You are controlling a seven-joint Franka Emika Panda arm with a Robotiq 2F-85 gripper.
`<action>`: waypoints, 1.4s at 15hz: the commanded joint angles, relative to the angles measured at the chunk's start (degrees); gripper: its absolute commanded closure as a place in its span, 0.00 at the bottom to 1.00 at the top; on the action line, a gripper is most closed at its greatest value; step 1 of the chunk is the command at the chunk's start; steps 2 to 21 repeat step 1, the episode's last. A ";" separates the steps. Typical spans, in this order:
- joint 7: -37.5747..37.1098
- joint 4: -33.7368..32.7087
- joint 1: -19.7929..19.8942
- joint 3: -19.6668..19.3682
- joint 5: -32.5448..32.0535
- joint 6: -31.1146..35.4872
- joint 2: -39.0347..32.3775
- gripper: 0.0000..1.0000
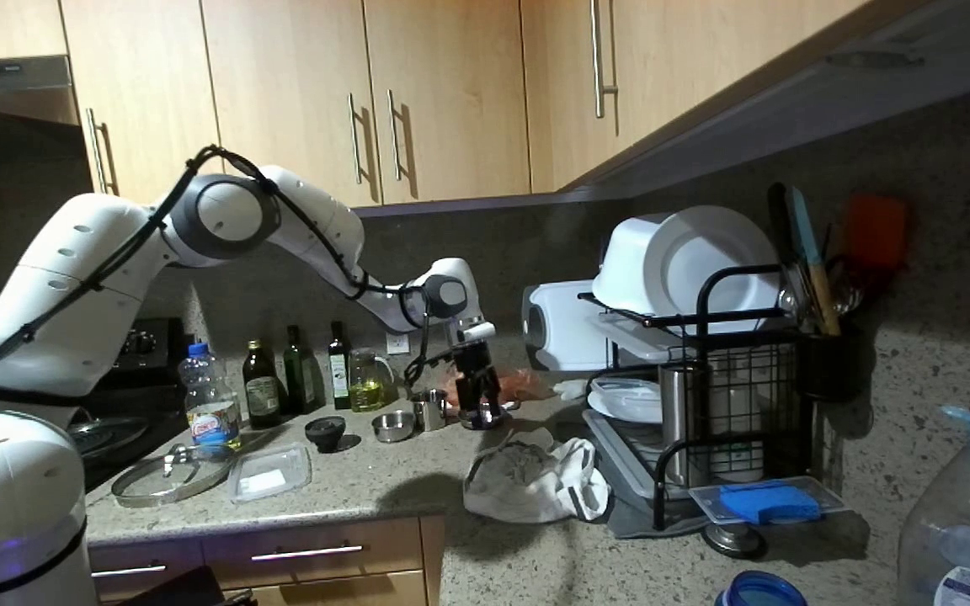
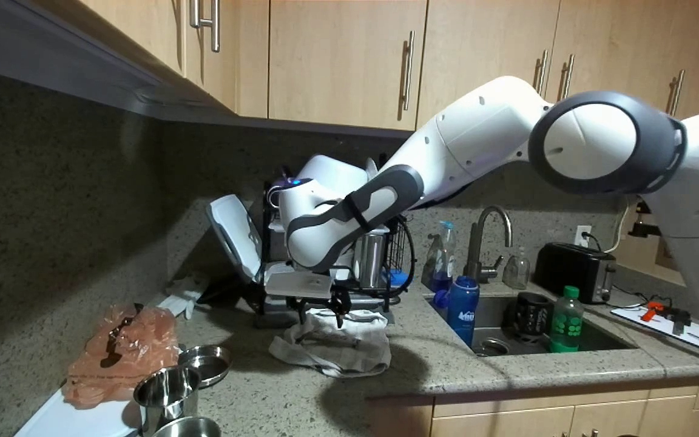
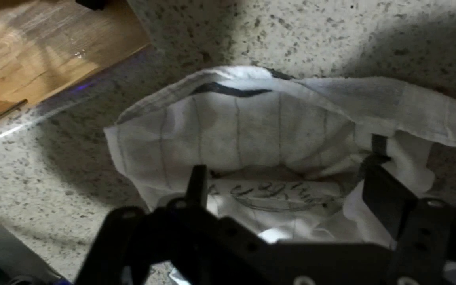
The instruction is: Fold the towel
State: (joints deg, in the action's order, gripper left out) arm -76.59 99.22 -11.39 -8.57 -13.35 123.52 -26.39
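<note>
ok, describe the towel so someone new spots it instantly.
On the speckled countertop, find the black dish rack. Crumpled beside it lies the towel. Dark stripes and soft folds set this white cloth apart from the rack's smooth, plain white plates.

Pale wood cabinets (image 1: pixel 443 101), fitted with metal bar handles (image 2: pixel 408 71), are mounted above an unevenly lit, speckled backsplash (image 2: pixel 58 182); a range hood (image 1: pixel 26 101) is partly seen in an exterior view, and shadows (image 2: pixel 410 367) are cast across a speckled counter (image 2: pixel 264 394) set over wooden drawers (image 1: pixel 392 543).

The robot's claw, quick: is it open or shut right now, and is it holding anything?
Gripper: open, fingers wide apart, holding nothing; the towel is not gripped.
</note>
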 commanded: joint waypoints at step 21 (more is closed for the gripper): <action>-0.32 1.27 1.04 1.19 -0.61 -0.25 1.28 0.00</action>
